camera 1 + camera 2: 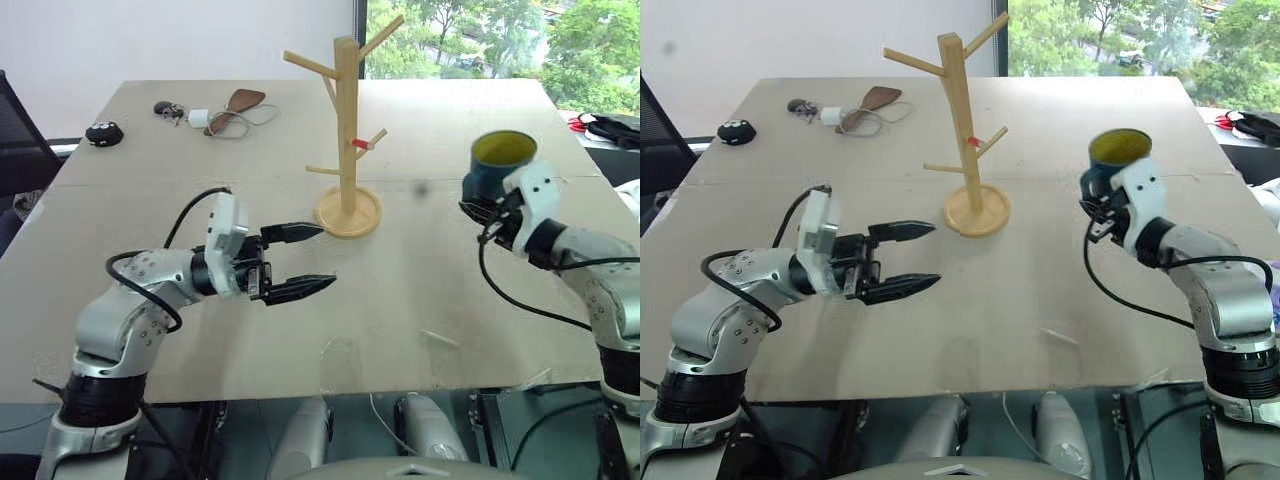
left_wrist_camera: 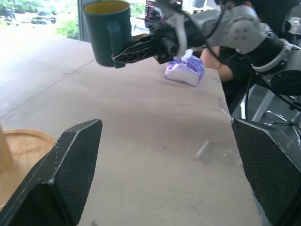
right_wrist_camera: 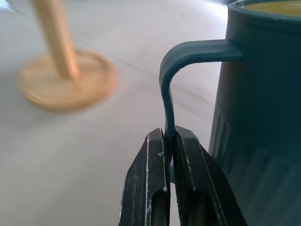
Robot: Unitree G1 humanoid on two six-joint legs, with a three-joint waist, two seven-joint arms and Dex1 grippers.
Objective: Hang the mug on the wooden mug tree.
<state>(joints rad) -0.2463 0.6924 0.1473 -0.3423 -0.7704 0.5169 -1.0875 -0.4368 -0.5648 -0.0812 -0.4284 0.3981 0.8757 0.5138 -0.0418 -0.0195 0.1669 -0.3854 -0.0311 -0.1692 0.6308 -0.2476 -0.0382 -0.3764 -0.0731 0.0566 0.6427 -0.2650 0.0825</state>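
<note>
Your right gripper has its fingers clamped together on the lower part of the mug's loop handle, pinching the thin strip of the handle between them. The mug is upright, yellow inside showing at the top, and it hangs clear above the desk on the right side, well apart from the wooden mug tree. The tree stands upright on its round base at the middle of the desk, to the left of the mug and a little farther back.

Your left gripper hovers over the near left part of the desk, pointing right toward the tree's base. Its fingers stand wide apart with nothing between them and touch nothing.
</note>
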